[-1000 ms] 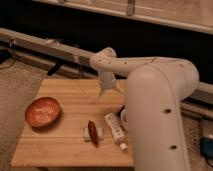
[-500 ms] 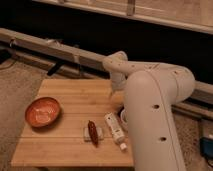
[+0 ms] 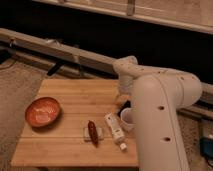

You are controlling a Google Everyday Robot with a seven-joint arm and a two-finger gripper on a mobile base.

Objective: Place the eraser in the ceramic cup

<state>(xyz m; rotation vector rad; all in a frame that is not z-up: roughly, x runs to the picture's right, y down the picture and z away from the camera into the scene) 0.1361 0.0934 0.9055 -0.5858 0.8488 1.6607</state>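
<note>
White arm (image 3: 161,117) half-hides end effector (image 3: 123,102) (above ceramic cup (image 3: 125,119)).

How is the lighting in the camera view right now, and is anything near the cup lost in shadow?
Camera view: warm, dim light, table evenly lit, slight glare on the bowl. Camera view: background nearly black. Camera view: the arm shades the gripper, which hangs close over the cup, and hides the cup's right side.

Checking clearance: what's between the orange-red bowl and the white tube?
Camera view: a dark red oblong object sits between the orange-red bowl and white tube. The tool hangs near the white ceramic cup.
</note>
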